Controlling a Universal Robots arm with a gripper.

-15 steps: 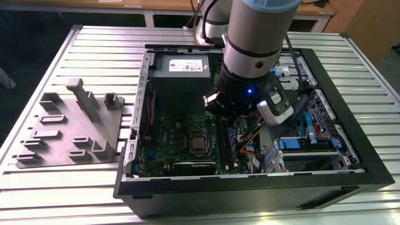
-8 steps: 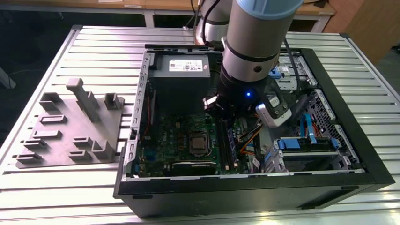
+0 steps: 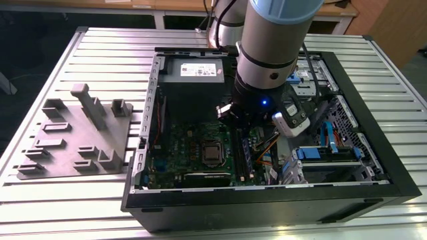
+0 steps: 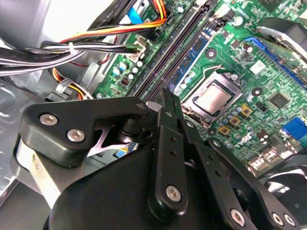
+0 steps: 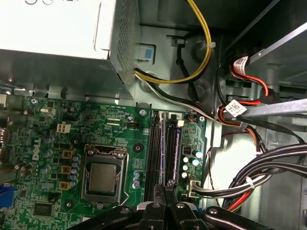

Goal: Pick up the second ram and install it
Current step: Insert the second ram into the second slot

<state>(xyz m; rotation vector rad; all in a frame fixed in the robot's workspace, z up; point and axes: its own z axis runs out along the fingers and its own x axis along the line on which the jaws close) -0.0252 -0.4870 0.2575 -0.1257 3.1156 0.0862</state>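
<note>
My gripper (image 3: 241, 131) hangs low inside the open computer case (image 3: 373, 150), over the green motherboard (image 3: 180, 145). In both wrist views its two black fingers are pressed together, and the gripper (image 4: 168, 96) (image 5: 165, 189) points at the near end of the long memory slots (image 5: 156, 153) (image 4: 175, 45). A thin dark ram with a blue-purple face (image 5: 172, 153) (image 4: 194, 50) stands in one slot, in line with the fingertips. I cannot tell whether this is the second ram, or whether anything thin sits between the fingers.
The processor socket (image 5: 103, 177) (image 4: 213, 98) lies beside the slots. Cable bundles (image 5: 259, 172) (image 4: 96, 45) run close on the other side. The power supply (image 3: 199, 71) fills the case's far end and drive bays (image 3: 327, 155) the exterior view's right. A grey fixture plate (image 3: 80, 135) lies outside.
</note>
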